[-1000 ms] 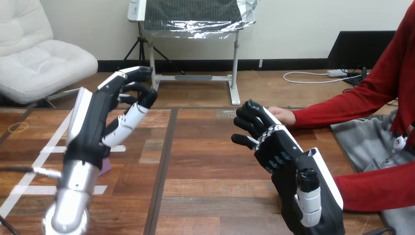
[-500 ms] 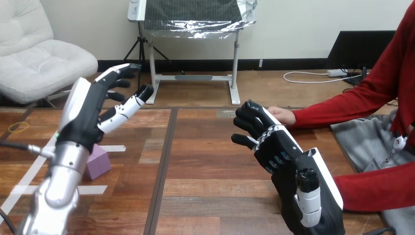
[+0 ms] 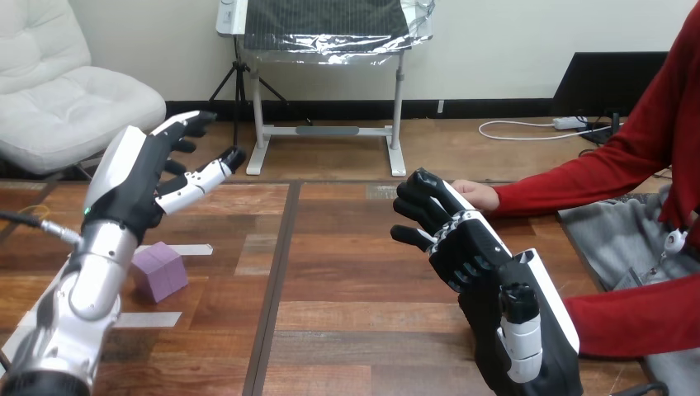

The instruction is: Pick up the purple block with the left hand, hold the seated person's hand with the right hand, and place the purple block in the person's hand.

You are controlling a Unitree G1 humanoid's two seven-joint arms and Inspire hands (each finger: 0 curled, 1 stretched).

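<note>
Hovering above the counter (image 3: 347, 280), the left hand (image 3: 132, 177) is raised with its fingers spread and nearly straight, holding nothing. The purple block (image 3: 159, 271) rests flat on the counter, below that hand and just beside the left forearm, with nothing touching it. The right hand (image 3: 479, 252) is held still in the air near the person's hand (image 3: 479, 195), which shows just beyond it. The two stand close together, but the right hand grips nothing.

Assessment: the pickup is not yet done. To do it well, the left hand should come down over the block, set the thumb against one flat face and the fingers against the opposite face, and close squarely so the block does not twist. It should lift only once the pinch is firm. The right hand should not shift during this.
</note>
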